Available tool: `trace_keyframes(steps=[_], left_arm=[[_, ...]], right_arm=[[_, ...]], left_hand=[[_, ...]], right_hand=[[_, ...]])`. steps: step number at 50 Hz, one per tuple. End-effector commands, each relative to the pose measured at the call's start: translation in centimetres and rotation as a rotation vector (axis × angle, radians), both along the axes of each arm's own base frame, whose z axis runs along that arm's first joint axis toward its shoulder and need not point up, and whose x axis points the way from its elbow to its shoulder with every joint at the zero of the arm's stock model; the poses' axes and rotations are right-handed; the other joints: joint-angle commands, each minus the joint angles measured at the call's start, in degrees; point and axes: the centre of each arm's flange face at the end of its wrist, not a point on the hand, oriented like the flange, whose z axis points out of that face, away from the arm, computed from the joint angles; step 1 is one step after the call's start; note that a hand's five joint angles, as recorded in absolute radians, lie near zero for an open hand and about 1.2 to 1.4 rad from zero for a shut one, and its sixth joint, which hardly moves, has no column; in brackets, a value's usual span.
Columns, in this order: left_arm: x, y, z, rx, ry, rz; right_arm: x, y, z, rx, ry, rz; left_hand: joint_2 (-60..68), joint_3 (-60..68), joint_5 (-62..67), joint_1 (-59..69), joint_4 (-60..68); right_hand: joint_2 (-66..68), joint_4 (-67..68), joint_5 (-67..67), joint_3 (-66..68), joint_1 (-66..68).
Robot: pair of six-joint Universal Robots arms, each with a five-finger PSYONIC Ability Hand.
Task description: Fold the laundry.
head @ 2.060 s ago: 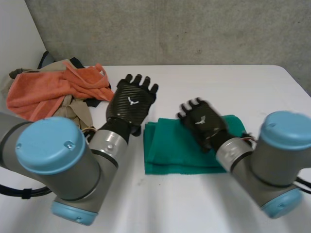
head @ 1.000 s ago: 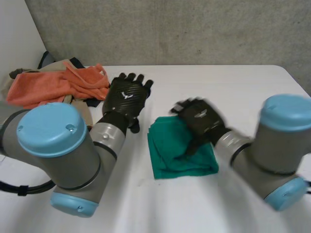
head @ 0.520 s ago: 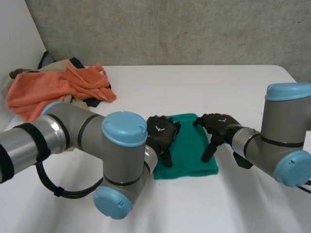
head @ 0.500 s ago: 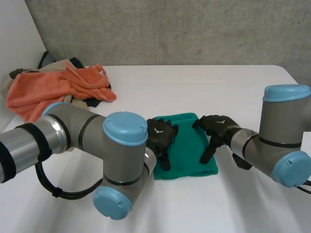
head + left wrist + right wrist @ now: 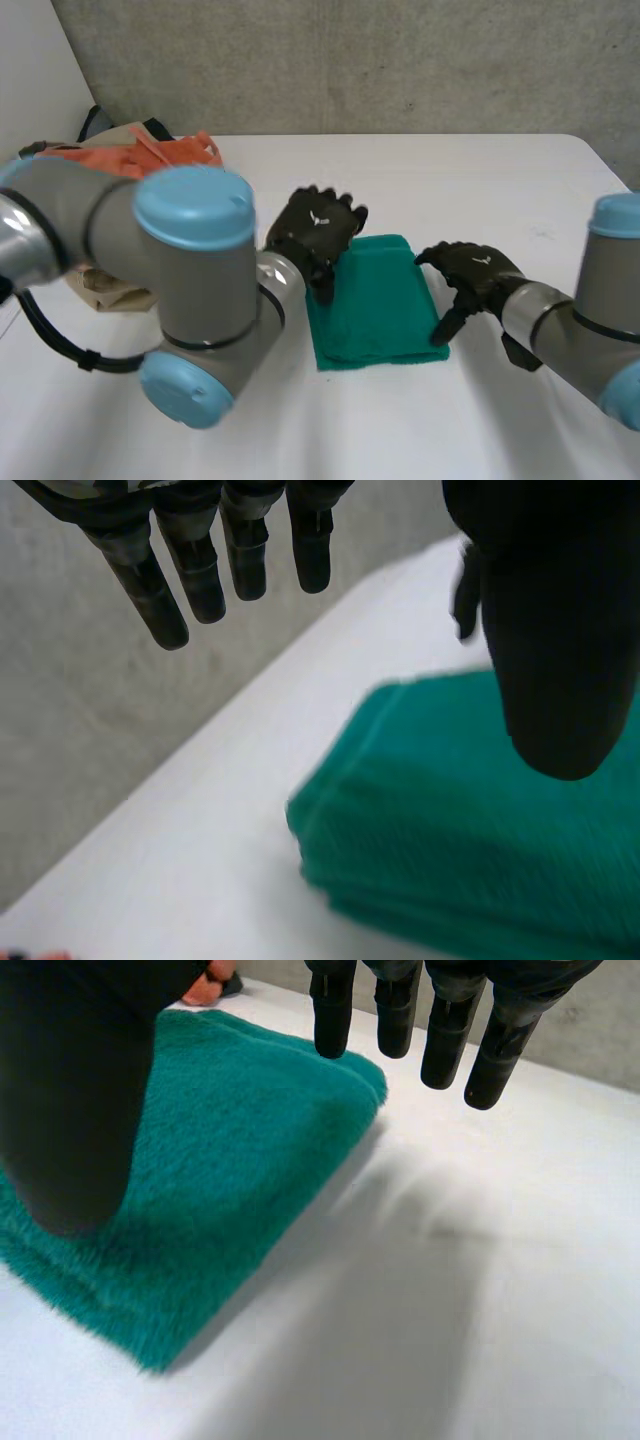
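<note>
Our left hand (image 5: 318,230) spread over the towel's (image 5: 375,305) left edge, our right hand (image 5: 470,272), fingers straight, beside its right edge.

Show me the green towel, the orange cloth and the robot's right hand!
green towel (image 5: 375,295): head view, middle of its folded top.
orange cloth (image 5: 185,152): head view, on its bunched edge.
right hand (image 5: 478,270): head view, back of the hand.
</note>
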Motion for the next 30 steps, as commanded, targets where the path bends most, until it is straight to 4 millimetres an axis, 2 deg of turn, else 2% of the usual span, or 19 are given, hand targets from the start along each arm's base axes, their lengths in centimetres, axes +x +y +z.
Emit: trace_keyframes(steps=[1,9,19,24,28,29,30], left_arm=[[0.4,-0.4,2.7,0.04,0.122,-0.139],[0.6,-0.7,3.3,0.071,0.171,-0.162],[0.5,-0.1,2.8,0.088,0.161,-0.171],[0.6,-0.2,2.8,0.089,0.162,-0.169],[0.5,-0.1,2.8,0.091,0.161,-0.172],[0.5,0.0,2.9,0.09,0.162,-0.173],[0.5,0.0,2.9,0.09,0.162,-0.175]], right_arm=[[-1.4,1.5,-1.9,0.1,-0.058,0.021],[-0.8,1.0,-3.2,0.1,-0.102,0.039],[0.6,-0.1,-3.7,0.093,-0.148,0.048],[1.2,-0.5,-4.5,0.101,-0.141,0.054],[1.9,-0.7,-4.7,0.093,-0.145,0.071],[2.0,-1.0,-4.5,0.085,-0.152,0.064],[2.0,-1.3,-4.4,0.08,-0.159,0.059]], left_hand=[[-0.06,-0.35,0.28,-0.53,-0.04],[0.28,-0.02,0.62,-0.2,0.3],[0.28,-0.02,0.62,-0.2,0.3],[0.28,-0.02,0.62,-0.2,0.3],[0.28,-0.02,0.62,-0.2,0.3],[0.28,-0.02,0.62,-0.2,0.3],[0.28,-0.02,0.62,-0.2,0.3]], right_hand=[[-2.71,-3.44,-3.9,-2.37,-1.58],[-2.71,-3.44,-3.9,-2.37,-1.58],[11.5,10.77,10.31,11.84,12.63],[16.87,16.14,15.69,17.21,18.01],[40.38,39.64,39.19,40.71,41.51],[54.59,53.86,53.4,54.93,55.72],[62.89,62.16,61.71,63.23,64.03]])
